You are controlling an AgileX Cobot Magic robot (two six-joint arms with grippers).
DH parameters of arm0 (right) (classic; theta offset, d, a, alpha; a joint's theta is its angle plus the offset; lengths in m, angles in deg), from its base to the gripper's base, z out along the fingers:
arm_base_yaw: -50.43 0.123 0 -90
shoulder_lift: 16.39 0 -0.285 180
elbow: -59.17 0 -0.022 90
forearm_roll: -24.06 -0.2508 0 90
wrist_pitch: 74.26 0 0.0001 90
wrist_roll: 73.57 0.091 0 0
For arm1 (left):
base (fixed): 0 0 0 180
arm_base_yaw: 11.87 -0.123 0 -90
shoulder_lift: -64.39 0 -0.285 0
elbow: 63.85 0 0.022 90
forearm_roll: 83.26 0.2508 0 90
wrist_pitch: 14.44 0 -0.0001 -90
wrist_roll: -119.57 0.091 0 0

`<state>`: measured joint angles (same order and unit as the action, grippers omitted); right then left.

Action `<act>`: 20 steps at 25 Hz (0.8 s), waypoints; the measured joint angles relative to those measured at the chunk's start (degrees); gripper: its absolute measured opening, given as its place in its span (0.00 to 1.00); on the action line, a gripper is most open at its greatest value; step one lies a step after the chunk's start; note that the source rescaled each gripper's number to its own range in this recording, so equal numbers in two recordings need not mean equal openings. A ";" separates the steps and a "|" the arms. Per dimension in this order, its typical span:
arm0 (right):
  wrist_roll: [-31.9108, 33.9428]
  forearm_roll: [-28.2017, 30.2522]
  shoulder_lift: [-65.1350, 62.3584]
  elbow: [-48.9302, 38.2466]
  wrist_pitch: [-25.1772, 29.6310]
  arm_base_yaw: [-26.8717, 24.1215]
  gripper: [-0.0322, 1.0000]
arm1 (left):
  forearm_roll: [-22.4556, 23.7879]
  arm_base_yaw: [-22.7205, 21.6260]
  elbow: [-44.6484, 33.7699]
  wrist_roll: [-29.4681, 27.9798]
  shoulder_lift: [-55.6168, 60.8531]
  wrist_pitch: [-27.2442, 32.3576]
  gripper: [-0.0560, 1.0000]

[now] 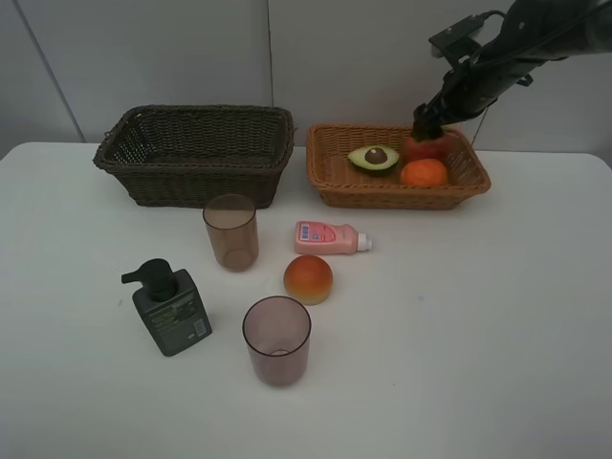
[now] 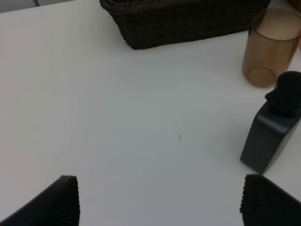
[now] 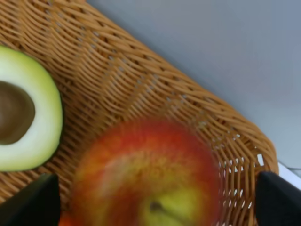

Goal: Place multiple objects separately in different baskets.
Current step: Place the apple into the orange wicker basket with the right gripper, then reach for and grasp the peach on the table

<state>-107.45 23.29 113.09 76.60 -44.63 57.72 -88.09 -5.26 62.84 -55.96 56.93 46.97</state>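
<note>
Fruit lies in the light orange-tan basket (image 1: 330, 177): avocado half (image 1: 373, 158), orange tangerine (image 1: 424, 172) and red apple (image 1: 427, 146), the apple at a back corner. The right tool (image 3: 153, 202) straddles the apple, released, with a gap on either side. The left tool (image 2: 160, 202) is spread wide and empty above the surface (image 1: 478, 335), near the dark green pump bottle (image 1: 170, 311). The peach-coloured fruit (image 1: 308, 279) and small pink bottle (image 1: 330, 237) rest on the surface.

Exterior high view: red apple (image 1: 432, 150), at 12 o'clock of the orange tangerine (image 1: 424, 173), is partly covered by the right gripper (image 1: 424, 126). Label print on the small pink bottle (image 1: 325, 236) and dark green pump bottle (image 1: 172, 312) is too small to read.

Right wrist view: apple blurred; avocado half (image 3: 28, 122) cut by the frame edge.

Left wrist view: cup (image 2: 270, 47) and dark brown basket (image 2: 183, 21) also cut.
</note>
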 joint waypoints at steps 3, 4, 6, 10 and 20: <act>0.05 0.00 0.00 -0.01 -0.04 0.00 0.65 | 0.00 0.00 0.00 0.00 0.00 0.00 0.93; 0.05 0.00 0.00 -0.01 -0.04 0.00 0.65 | 0.00 0.00 0.00 0.00 0.00 0.00 0.93; 0.19 0.00 0.00 -0.01 -0.04 0.00 0.65 | 0.00 0.00 0.00 0.00 0.00 0.00 0.93; 0.19 0.00 0.00 -0.01 -0.04 0.00 0.65 | 0.00 0.00 0.00 0.00 0.00 0.00 0.93; 0.25 0.00 0.00 -0.01 0.01 0.00 0.65 | 0.00 0.00 0.00 0.00 0.00 0.00 0.93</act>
<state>-107.20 23.29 113.09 76.59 -44.62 57.72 -88.09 -5.26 62.84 -55.96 56.93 46.97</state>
